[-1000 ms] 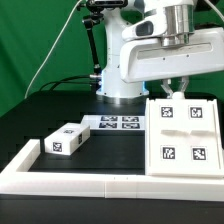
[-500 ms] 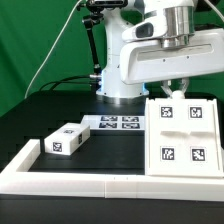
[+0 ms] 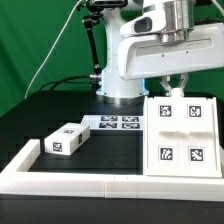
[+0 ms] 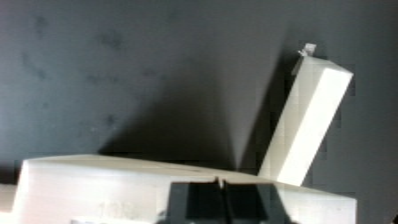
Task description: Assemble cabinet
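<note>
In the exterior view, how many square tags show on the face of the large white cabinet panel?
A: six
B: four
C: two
B: on the large cabinet panel, two sit in the upper row and two in the lower row.

White rounded arm (image 3: pixel 140 60), silver wrist (image 3: pixel 172 15), pale pincer (image 3: pixel 173 89)

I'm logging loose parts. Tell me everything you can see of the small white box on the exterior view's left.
The small box part is white, blocky and plastic-looking, longer than wide. It lies flat and angled on the black table, inside the white rail frame, near the marker board. Black-and-white square tags show on its top and near end. Nothing grips it.
</note>
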Tool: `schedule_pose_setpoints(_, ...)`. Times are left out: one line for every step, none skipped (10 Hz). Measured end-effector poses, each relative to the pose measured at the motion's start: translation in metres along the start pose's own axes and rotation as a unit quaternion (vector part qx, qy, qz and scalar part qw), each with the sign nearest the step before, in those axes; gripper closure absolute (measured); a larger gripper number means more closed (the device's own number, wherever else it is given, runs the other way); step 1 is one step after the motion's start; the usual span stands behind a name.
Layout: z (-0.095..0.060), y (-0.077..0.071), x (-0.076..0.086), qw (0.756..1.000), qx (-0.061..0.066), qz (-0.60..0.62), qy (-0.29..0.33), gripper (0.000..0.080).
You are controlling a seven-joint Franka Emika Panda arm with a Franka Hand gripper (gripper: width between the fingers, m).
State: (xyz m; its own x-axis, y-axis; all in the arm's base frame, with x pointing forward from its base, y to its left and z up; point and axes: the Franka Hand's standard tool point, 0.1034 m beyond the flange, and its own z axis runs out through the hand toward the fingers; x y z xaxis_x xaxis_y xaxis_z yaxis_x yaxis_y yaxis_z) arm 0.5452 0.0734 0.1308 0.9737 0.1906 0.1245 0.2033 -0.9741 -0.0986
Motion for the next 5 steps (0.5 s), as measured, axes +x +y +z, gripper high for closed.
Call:
schedule_pose_setpoints(-0.0015, 0.0027, 0.009, 1.0, 0.004, 0.003, -0.007, 0.0797)
schedule_pose_setpoints(-0.0024, 0.0039, 0.0151, 1.0, 0.006, 0.004, -0.01, 0.0797)
schedule_pose_setpoints(-0.0011, 0.0033, 0.0134, 1.0, 0.006, 0.003, -0.01, 0.0797)
schedule_pose_setpoints(-0.0006, 0.0032, 0.013, 1.0, 0.006, 0.003, -0.011, 0.0797)
schedule_pose_setpoints(0.0003, 0.0024, 0.0121, 1.0, 0.006, 0.003, -0.01, 0.0797)
